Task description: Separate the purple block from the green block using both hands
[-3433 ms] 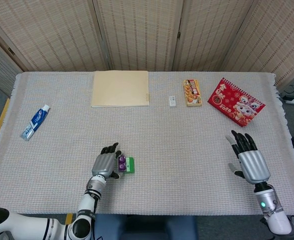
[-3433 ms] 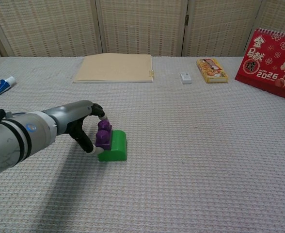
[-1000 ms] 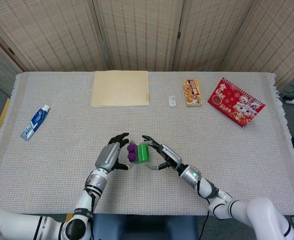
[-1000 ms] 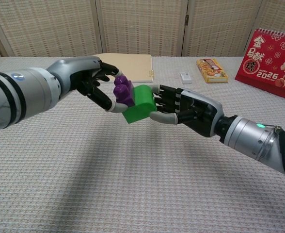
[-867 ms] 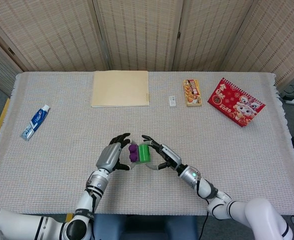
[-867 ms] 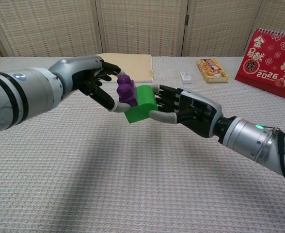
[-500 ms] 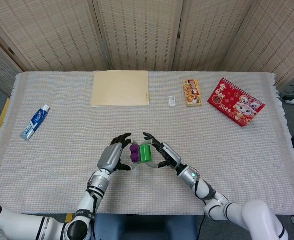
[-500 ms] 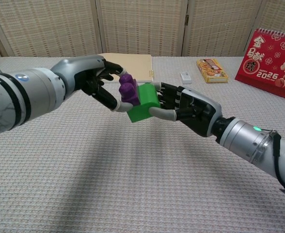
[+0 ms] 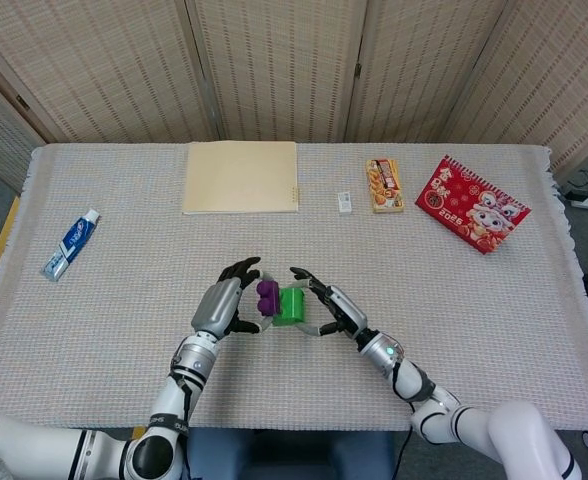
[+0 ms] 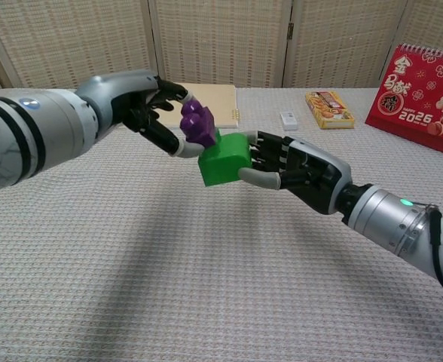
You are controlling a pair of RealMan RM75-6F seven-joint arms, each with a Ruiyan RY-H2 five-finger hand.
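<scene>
Above the worktop (image 10: 206,302), the right hand (image 10: 293,170) grips the green block (image 10: 225,160); the left hand (image 10: 150,109) pinches the purple block (image 10: 197,121), now tilted up and away. Half a second ago they sat flush, so the joint looks nearly broken.

Purple block (image 9: 267,295) in left hand (image 9: 221,306) (green block (image 9: 292,305) in right hand (image 9: 329,312)).

The small, studded purple block (image 10: 198,122) is tilted in the air above the table, just up and left of the larger green block (image 10: 224,159), barely touching its corner.
</scene>
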